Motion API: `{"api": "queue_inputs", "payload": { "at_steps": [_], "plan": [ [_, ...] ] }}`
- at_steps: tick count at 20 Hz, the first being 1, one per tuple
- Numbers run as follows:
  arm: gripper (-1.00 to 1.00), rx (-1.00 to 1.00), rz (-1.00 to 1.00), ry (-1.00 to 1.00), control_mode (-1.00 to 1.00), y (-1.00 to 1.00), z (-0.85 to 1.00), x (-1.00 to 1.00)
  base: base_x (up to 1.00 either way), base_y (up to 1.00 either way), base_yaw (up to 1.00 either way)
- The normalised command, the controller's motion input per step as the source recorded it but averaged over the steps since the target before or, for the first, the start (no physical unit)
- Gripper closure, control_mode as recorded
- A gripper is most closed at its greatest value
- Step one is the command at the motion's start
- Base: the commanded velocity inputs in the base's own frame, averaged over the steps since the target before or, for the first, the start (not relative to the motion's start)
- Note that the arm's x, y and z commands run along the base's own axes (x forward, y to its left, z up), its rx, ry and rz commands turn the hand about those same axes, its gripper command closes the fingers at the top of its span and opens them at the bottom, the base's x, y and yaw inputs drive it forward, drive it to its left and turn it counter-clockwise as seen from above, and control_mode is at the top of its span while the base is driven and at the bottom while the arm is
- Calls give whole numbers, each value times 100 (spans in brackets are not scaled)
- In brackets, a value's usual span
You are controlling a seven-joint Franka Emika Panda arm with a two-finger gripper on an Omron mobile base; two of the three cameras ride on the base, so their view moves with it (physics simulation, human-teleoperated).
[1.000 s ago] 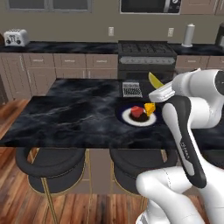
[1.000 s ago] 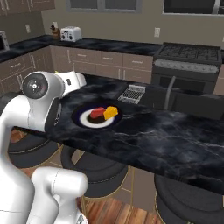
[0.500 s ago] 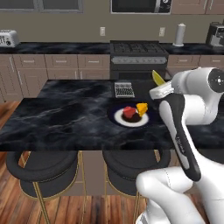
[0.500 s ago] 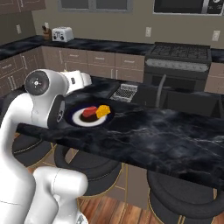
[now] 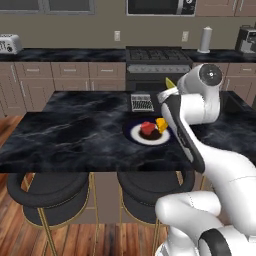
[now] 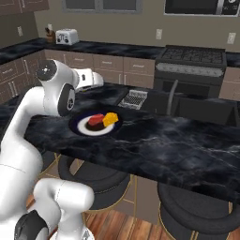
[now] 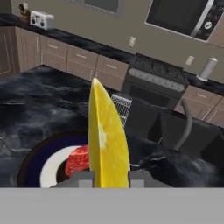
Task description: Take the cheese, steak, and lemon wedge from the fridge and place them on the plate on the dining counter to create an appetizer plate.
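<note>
Claw (image 7: 111,177) status: closed on the lemon wedge (image 7: 106,140), with one grey fingertip (image 7: 84,176) visible on each side of the wedge base in the hand view. That view shows the wedge standing on end, its pale yellow cut face toward the camera and its pointed tip at the top. In the left base view, the yellow tip of the lemon wedge (image 5: 171,83) projects above the white hand, over the far side of the desk (image 5: 75,130).

Plate (image 5: 136,134) location: on the black marble desk top, near the front edge, directly below and in front of the hand. The dark navy rim and white inner ring are visible in the right base view (image 6: 78,123) and in the hand view (image 7: 33,162).

Plate contents:
- Steak (image 5: 147,128): red slab, resting on the plate centre; also visible at (image 6: 96,120) and (image 7: 78,158).
- Cheese (image 5: 162,124): orange-yellow chunk, touching the steak on its right side in both base views (image 6: 110,118).

Adjacent items: a small metal wire rack (image 5: 141,102) lies on the desk just beyond the plate. Two round dark stools (image 5: 46,195) with gold legs stand under the near edge. A range (image 5: 152,62) and a toaster (image 5: 10,44) stand along the back wall.

The lemon wedge is not in contact with the plate.
</note>
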Motion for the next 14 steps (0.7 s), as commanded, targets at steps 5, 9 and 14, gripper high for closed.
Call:
{"api": "queue_inputs", "payload": {
  "at_steps": [5,9,14],
  "plan": [
    [100,0,-4,25,-100,3,-37,26,0,0,0],
    [100,0,0,24,-100,20,-58,19,0,0,0],
    [100,3,0,17,-100,15,-66,25,0,0,0]
  ]
}}
